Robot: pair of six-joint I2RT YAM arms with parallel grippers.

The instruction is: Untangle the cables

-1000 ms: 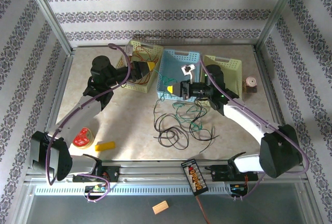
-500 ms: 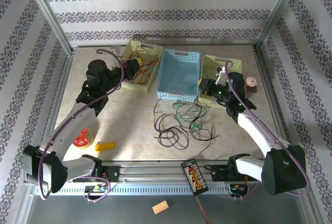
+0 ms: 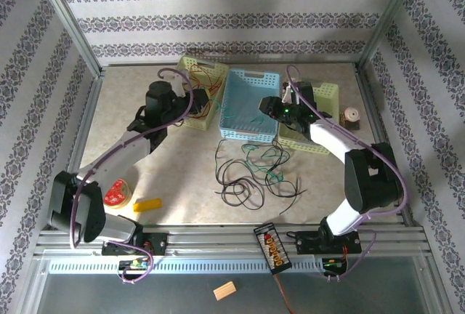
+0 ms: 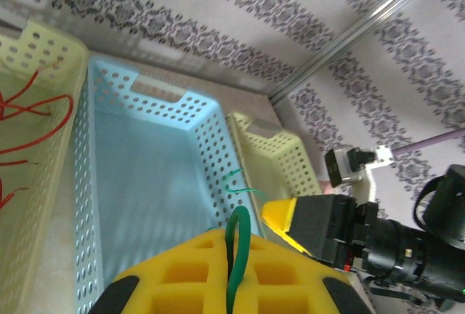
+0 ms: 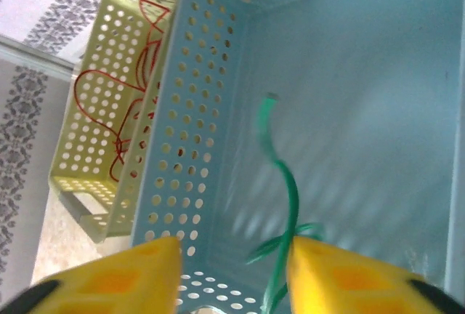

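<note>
Strand of thin green cable (image 4: 236, 256)

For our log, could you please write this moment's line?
left claw: shut on thin green cable | right claw: open over blue perforated basket

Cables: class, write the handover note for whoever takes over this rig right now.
Left end effector: shut on a green cable.
Right end effector: open above the blue basket, a green strand dangling into it.
Done: red cables lie in the left yellow basket.
Left: black and green cables lie tangled on the table; separate and sort them.
</note>
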